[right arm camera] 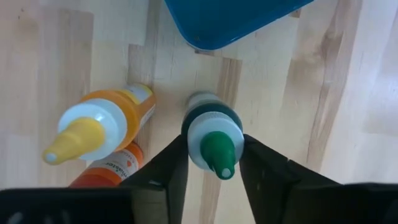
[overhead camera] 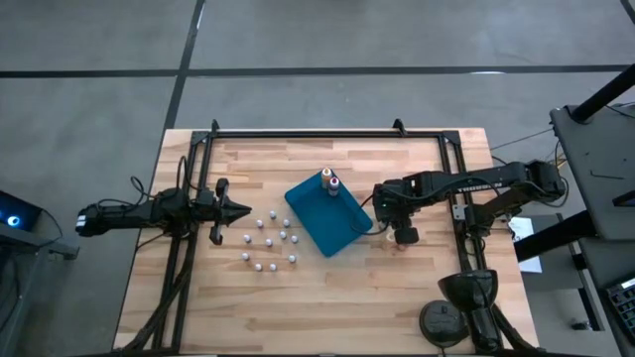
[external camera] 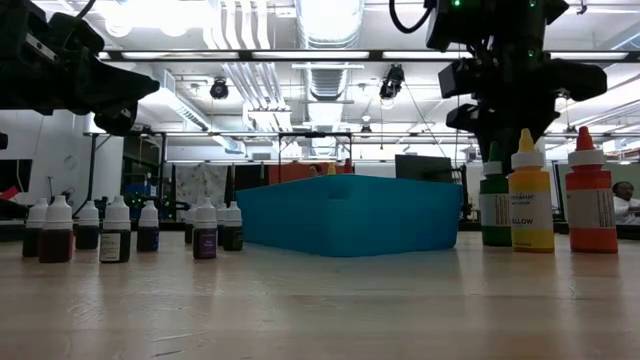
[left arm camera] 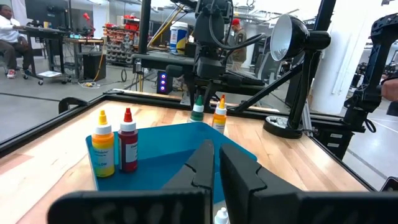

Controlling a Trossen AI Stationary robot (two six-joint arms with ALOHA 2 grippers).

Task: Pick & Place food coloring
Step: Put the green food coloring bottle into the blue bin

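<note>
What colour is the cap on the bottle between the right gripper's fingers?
Green; the bottle cap shows best in the right wrist view, between the right gripper fingers.
</note>
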